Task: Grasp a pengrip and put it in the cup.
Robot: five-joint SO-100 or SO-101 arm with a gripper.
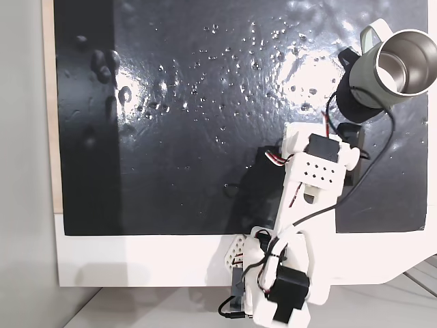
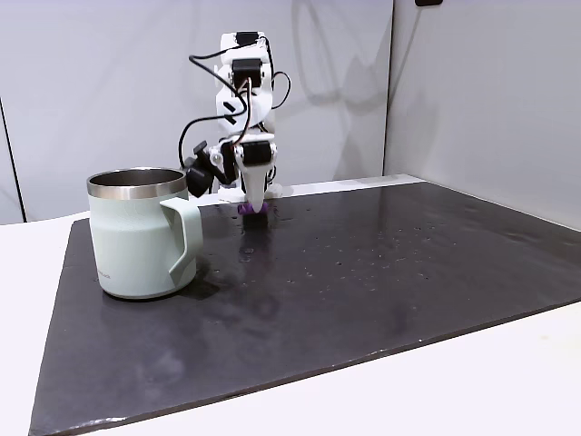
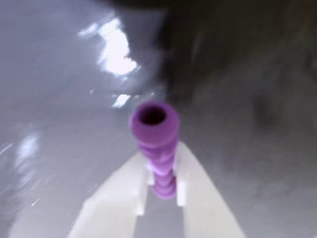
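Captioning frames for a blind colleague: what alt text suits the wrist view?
A purple ribbed pengrip sits pinched between the white gripper's two fingers, its hollow end toward the camera. Behind it lies a blurred, glossy dark mat with bright light reflections.

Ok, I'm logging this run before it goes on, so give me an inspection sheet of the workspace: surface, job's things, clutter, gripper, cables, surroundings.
Surface: black glossy mat, speckled with small shiny spots, lying on a white table.
Job's things: purple pengrip between the fingertips, low at the mat; mug upright near a mat corner, steel inside with nothing seen in it.
Clutter: nothing seen.
Gripper: gripper pointing down, white fingers closed on the pengrip's lower end.
Cables: black lead looping beside the arm close to the mug; red and white wires on the arm.
Surroundings: pale grey wall panels behind the table.
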